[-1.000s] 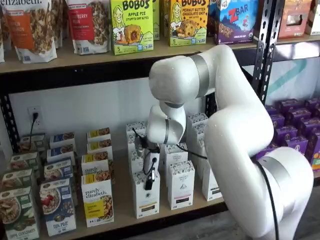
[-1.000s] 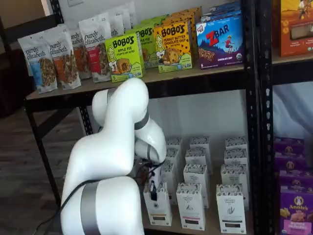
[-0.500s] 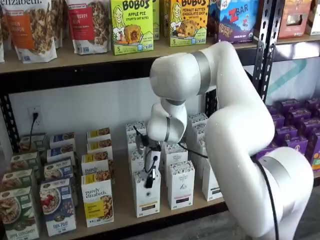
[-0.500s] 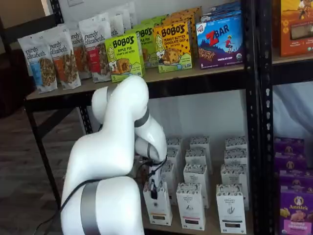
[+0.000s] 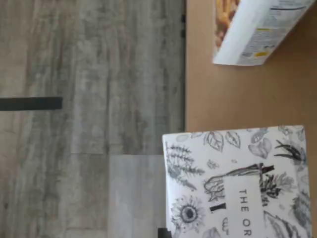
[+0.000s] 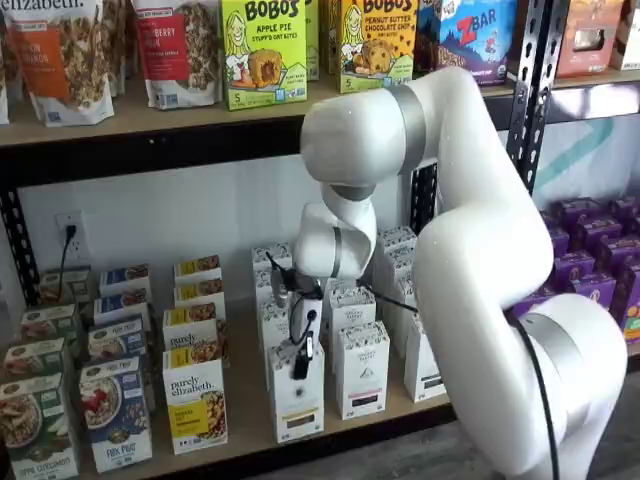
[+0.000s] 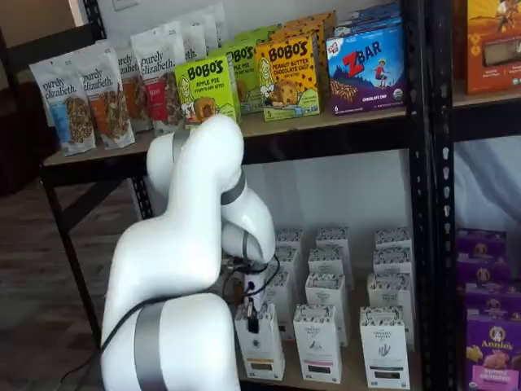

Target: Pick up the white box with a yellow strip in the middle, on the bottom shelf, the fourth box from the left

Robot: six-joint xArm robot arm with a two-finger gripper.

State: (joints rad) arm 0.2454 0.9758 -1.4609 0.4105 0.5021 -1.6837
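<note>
The white box stands at the front of the bottom shelf, tilted slightly, with a tan strip low on its front. It shows in both shelf views. My gripper hangs from the white arm onto the box's speckled top, its black fingers closed on the top edge; it also shows in a shelf view. In the wrist view the box's botanical-print top lies on the wood board, close to the board's front edge, with grey floor beyond.
Alike white cartons with black strips stand right of the box and behind it. A purely elizabeth box stands to its left. The upper board with Bobo's boxes is overhead. A black upright and purple boxes are to the right.
The arm's upper joints have risen a little. The white box has tipped and shifted slightly toward the shelf's front edge with the fingers on its top.
</note>
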